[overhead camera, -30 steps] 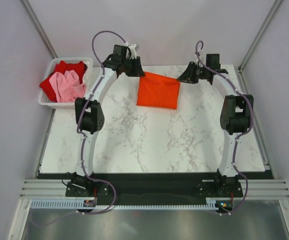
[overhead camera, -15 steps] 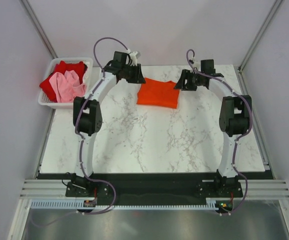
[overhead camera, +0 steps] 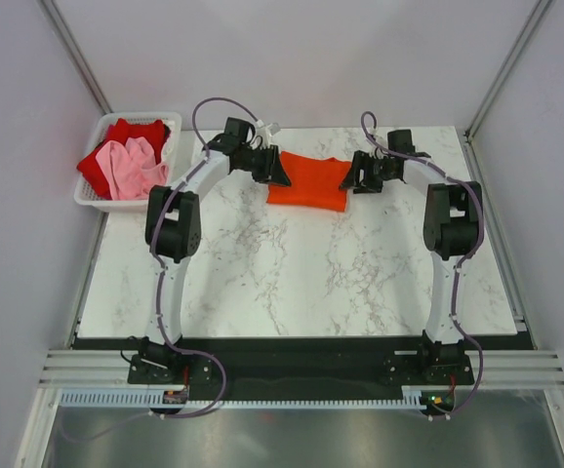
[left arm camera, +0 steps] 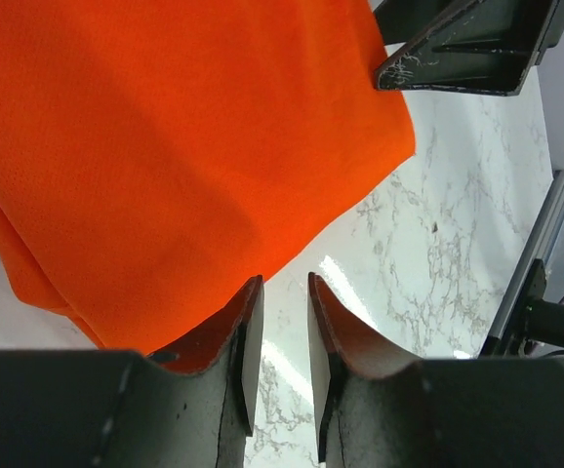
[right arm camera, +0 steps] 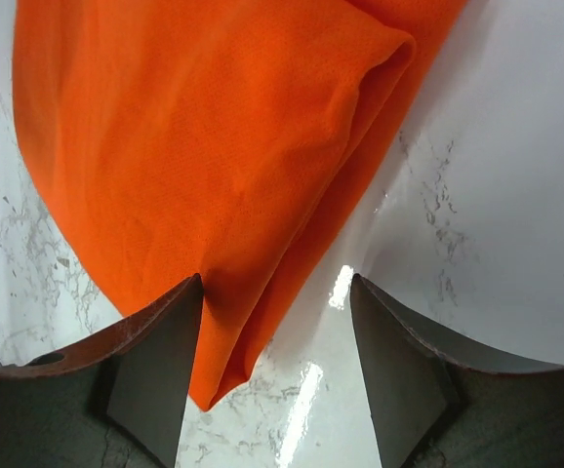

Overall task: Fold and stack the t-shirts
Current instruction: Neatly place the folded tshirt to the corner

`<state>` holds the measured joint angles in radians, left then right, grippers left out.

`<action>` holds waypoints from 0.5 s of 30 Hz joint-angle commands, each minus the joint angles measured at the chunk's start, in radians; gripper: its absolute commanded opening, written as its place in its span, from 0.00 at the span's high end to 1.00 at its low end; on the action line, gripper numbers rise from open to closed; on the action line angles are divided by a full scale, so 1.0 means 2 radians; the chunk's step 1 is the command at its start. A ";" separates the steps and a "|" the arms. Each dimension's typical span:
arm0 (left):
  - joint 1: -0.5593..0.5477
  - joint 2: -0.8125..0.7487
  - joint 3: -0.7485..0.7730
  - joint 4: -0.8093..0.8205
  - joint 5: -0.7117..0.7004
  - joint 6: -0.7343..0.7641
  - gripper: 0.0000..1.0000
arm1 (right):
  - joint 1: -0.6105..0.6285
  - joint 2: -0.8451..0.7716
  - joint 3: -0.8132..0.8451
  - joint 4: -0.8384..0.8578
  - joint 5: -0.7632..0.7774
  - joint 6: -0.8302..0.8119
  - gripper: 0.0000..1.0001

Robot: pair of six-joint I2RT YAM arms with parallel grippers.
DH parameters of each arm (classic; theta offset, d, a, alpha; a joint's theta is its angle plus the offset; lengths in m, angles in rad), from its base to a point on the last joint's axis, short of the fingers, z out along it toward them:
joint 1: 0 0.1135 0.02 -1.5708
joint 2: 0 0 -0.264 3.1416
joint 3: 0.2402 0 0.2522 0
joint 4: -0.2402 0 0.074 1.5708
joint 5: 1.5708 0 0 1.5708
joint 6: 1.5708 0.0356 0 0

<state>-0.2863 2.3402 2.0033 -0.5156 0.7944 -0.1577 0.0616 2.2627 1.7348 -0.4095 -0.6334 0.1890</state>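
The bright orange-red t-shirt (overhead camera: 308, 183) lies folded flat at the far middle of the marble table (overhead camera: 292, 273). My left gripper (overhead camera: 280, 177) hovers at its left edge. In the left wrist view, the cloth (left arm camera: 165, 146) lies beside the left gripper (left arm camera: 284, 292), whose jaws stand narrowly open over bare marble. My right gripper (overhead camera: 345, 181) is at the shirt's right edge. It is wide open (right arm camera: 277, 292), with a folded corner of the cloth (right arm camera: 214, 127) lying loose between its fingers. The deeper red t-shirt (overhead camera: 131, 132) and the pale pink one (overhead camera: 131, 166) lie in the basket.
A white slatted basket (overhead camera: 116, 205) stands off the table's far left corner. Grey walls and frame posts close in the left, right and far sides. The right gripper's finger (left arm camera: 467, 49) shows at the top of the left wrist view.
Both grippers came down and forward, laying the far edge of the orange-red shirt over itself, so the shirt now looks shorter. The right jaws opened and released the cloth.
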 commanded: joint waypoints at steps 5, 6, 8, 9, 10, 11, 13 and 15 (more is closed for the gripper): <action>-0.003 0.037 -0.009 0.005 0.017 0.004 0.70 | 0.001 0.047 -0.001 0.040 -0.031 0.048 0.30; -0.003 0.039 -0.012 0.003 0.016 0.004 0.70 | 0.002 0.051 -0.004 0.044 -0.034 0.062 0.30; -0.006 0.044 -0.017 0.002 0.015 0.004 0.71 | 0.004 0.060 -0.011 0.057 -0.041 0.074 0.30; -0.006 0.050 -0.017 0.000 0.014 0.005 0.71 | 0.004 0.063 -0.012 0.061 -0.044 0.080 0.31; -0.009 0.052 -0.017 -0.001 0.012 0.007 0.71 | 0.004 0.069 -0.013 0.068 -0.050 0.094 0.31; -0.011 0.055 -0.016 -0.003 0.008 0.008 0.71 | 0.006 0.074 -0.012 0.072 -0.052 0.099 0.31; -0.016 0.062 -0.013 -0.003 0.002 0.009 0.71 | 0.008 0.085 -0.008 0.080 -0.055 0.115 0.33; -0.020 0.066 -0.011 -0.003 -0.002 0.011 0.71 | 0.010 0.093 -0.002 0.084 -0.059 0.121 0.37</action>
<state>-0.3031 2.4538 1.9713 -0.5251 0.7906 -0.1574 0.0631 2.3634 1.7386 -0.2317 -0.7742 0.3927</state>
